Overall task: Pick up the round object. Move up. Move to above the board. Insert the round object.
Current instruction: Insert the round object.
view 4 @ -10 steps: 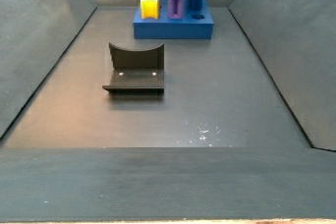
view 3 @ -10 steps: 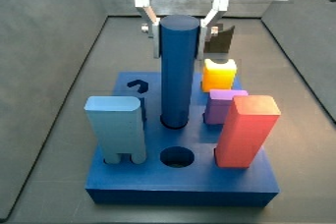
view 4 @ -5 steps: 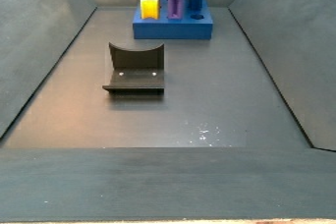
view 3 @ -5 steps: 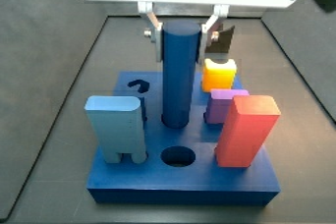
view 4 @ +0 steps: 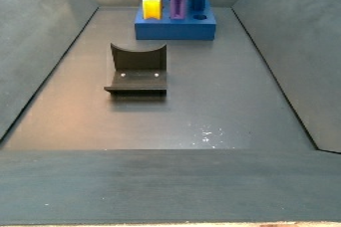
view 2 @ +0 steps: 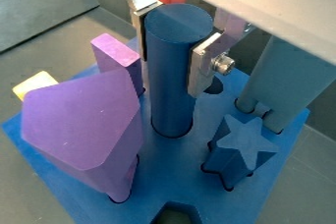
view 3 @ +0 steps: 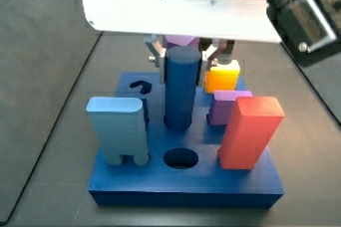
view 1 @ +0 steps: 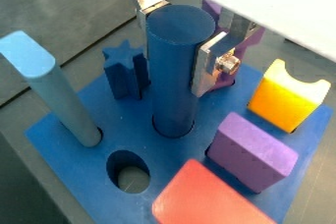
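The round object, a tall dark-blue cylinder peg [view 3: 178, 87], stands upright with its lower end in a round hole of the blue board [view 3: 186, 186]. It shows in both wrist views [view 1: 175, 76] [view 2: 172, 71]. My gripper [view 3: 180, 52] is above the board's middle. Its silver fingers [view 1: 207, 63] [view 2: 205, 59] press on opposite sides of the peg's top, so it is shut on the peg. The gripper also shows in both wrist views [view 1: 178, 41] [view 2: 174, 41]. The board shows at the far end of the bin in a side view [view 4: 176, 30].
On the board stand a light-blue block [view 3: 118, 126], a red block [view 3: 250, 131], a purple peg [view 3: 229, 107], a yellow piece [view 3: 222, 75] and a dark-blue star peg [view 2: 243, 144]. An open round hole [view 3: 178, 157] is in front. The fixture [view 4: 138, 69] stands mid-floor.
The gripper has come down with the cylinder peg. The peg's top is now lower, so it sits deeper in its hole.
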Controlling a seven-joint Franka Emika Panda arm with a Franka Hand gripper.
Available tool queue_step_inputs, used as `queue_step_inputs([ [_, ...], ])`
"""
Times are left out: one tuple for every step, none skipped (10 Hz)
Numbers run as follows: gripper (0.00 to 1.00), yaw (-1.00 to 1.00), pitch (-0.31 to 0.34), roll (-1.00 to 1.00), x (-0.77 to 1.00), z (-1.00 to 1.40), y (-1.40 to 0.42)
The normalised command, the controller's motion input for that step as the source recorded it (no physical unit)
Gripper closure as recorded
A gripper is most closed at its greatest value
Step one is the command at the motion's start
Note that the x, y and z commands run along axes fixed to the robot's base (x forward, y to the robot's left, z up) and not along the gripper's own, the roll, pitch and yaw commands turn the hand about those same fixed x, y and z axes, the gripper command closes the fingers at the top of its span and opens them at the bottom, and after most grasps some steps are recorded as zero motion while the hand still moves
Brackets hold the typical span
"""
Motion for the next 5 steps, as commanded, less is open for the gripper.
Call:
queue_step_inputs([
  [1.00,0.00,0.000,0.08,0.13,-0.39,-0.07],
  [1.00,0.00,0.000,0.09,0.09,-0.48,-0.11],
  [1.00,0.00,-0.007,0.04,0.02,-0.38,-0.08],
  [1.00,0.00,-0.123,-0.05,-0.09,-0.06,0.00],
  [1.00,0.00,-0.044,0.00,-0.04,0.00,0.00],
])
